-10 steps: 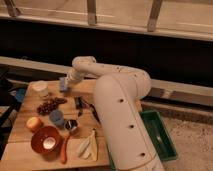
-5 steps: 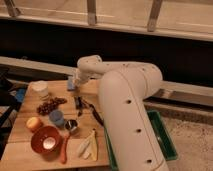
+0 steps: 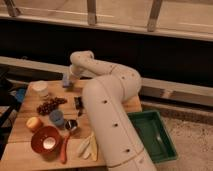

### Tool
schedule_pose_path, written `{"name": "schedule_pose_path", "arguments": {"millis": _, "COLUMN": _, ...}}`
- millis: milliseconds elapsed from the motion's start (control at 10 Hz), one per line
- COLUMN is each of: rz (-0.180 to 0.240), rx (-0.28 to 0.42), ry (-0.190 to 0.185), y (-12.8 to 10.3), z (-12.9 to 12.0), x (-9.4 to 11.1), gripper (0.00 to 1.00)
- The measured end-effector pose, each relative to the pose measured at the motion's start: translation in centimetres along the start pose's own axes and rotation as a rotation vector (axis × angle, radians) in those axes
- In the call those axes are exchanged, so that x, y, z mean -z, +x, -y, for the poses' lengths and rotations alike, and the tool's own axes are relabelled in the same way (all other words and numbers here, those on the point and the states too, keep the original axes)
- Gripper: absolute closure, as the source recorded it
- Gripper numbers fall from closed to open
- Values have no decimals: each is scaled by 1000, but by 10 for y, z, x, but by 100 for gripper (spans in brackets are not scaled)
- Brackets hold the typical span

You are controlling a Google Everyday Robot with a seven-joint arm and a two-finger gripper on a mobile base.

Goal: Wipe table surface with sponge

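A light-brown wooden table (image 3: 20,147) of long planks is seen. A small, blocky blue-grey sponge (image 3: 66,82) lies at its far edge. The gripper (image 3: 71,77) of the smooth white arm (image 3: 107,107) is placed right at the sponge; its grip cannot be told.

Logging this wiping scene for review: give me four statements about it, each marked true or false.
1. The gripper is over the table's far edge, at the sponge. True.
2. The green tray lies left of the table. False: it lies to the right of it.
3. The blue cup stands between the grapes and the red bowl. True.
4. The white container sits inside the tray. False: it stands on the table, near the far left corner.
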Motion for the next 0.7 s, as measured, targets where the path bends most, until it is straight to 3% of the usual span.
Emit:
{"name": "schedule_pose_path", "arguments": {"millis": 200, "rz": -35, "rx": 12, "ry": -7, "y": 0, "z": -7, "x": -18, "gripper": 100}}
{"name": "schedule_pose_path", "arguments": {"millis": 400, "rz": -48, "rx": 12, "ry": -4, "y": 10, "z": -5, "x": -18, "gripper": 100}}
{"name": "schedule_pose_path", "arguments": {"millis": 700, "rz": -41, "rx": -28, "ry": 22, "y": 42, "z": 23, "x": 9, "gripper": 100}}
